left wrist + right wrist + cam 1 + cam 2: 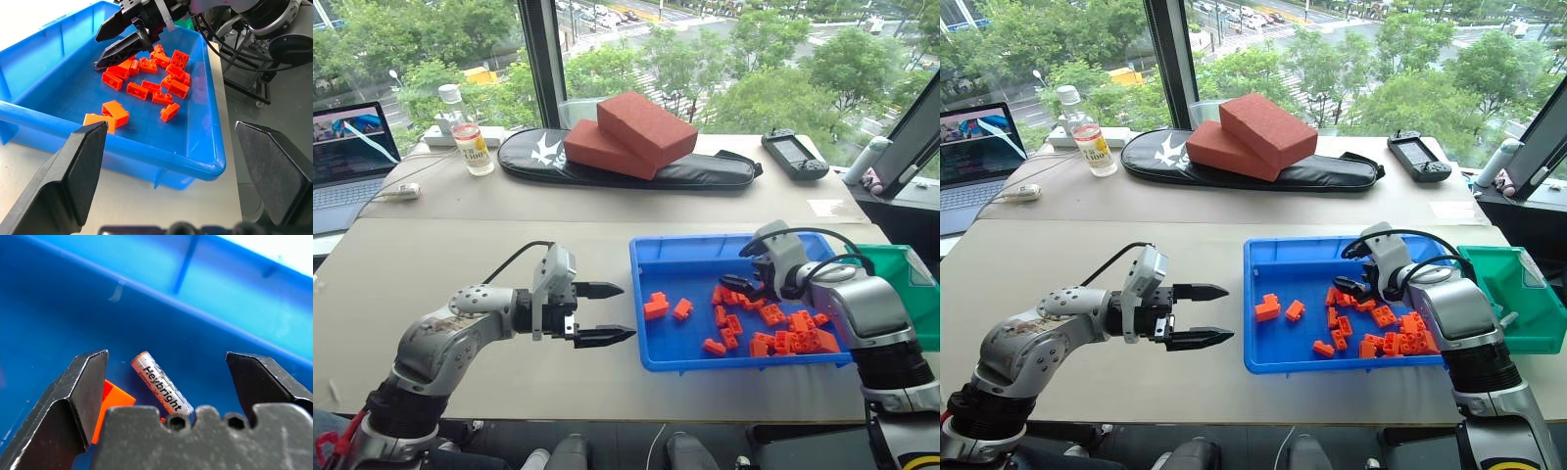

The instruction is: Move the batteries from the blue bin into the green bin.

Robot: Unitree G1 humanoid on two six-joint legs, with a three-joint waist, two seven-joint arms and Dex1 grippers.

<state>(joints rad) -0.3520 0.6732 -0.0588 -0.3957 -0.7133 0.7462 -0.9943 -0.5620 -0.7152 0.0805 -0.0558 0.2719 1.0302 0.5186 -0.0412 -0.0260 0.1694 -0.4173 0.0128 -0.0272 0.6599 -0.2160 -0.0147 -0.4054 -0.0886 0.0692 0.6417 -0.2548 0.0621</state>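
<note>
Right wrist view — "Heybright" battery (162, 384) between wide-apart tool (171, 382) fingers

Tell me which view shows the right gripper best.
The left wrist view: the right gripper appears from the side, open, fingers over the orange pieces in the blue bin. The eye views show it partly behind its wrist; the right wrist view shows its fingertips spread.

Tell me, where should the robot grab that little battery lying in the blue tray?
Probably grip the battery across its middle, from above. It lies flat on the blue bin floor between the fingers of the open right gripper, which could close on its long sides; an orange block crowds one end.
</note>
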